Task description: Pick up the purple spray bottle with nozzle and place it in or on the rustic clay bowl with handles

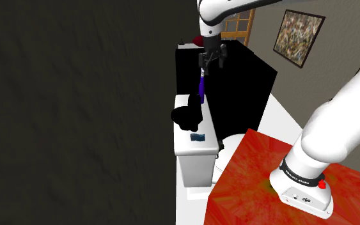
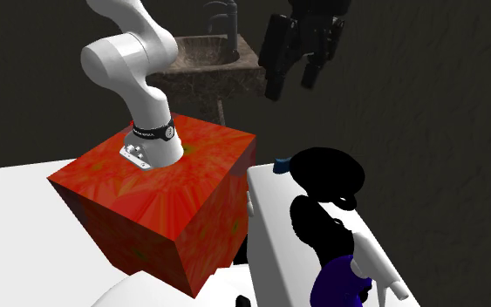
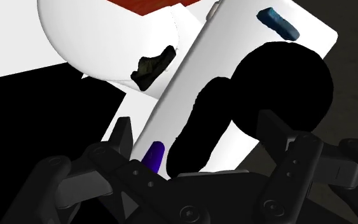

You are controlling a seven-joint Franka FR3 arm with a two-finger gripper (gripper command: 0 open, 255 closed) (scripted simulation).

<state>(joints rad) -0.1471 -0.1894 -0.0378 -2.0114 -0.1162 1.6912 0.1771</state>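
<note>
Purple marks your target: the spray bottle (image 1: 201, 88) stands upright at the end of the white surface (image 1: 183, 142) away from the red stand (image 1: 261, 166). It is just beside a long black object, and beyond that is a round black shape that I take to be the bowl (image 1: 188, 116). The end effector (image 2: 291, 87) hangs above that end with its fingers spread wide and nothing between them, so the bottle is not yet held. In the wrist view the bottle's tip sits close to one finger rather than midway, and that is your first risk. Descend on this line and I judge that finger could land on the nozzle or shove the bottle sideways instead of straddling it. A tall, slim bottle like this will probably tip at a light knock, and the surface is narrow, so a toppled bottle could roll off its edge. The other finger would come down over the bowl, which is set apart from the bottle, and may strike it. The bowl is drawn solid black, so you cannot read its rim or handles, and a release could catch the edge. A small blue object (image 1: 199, 137) lies beyond the bowl, well out of the way.
</note>
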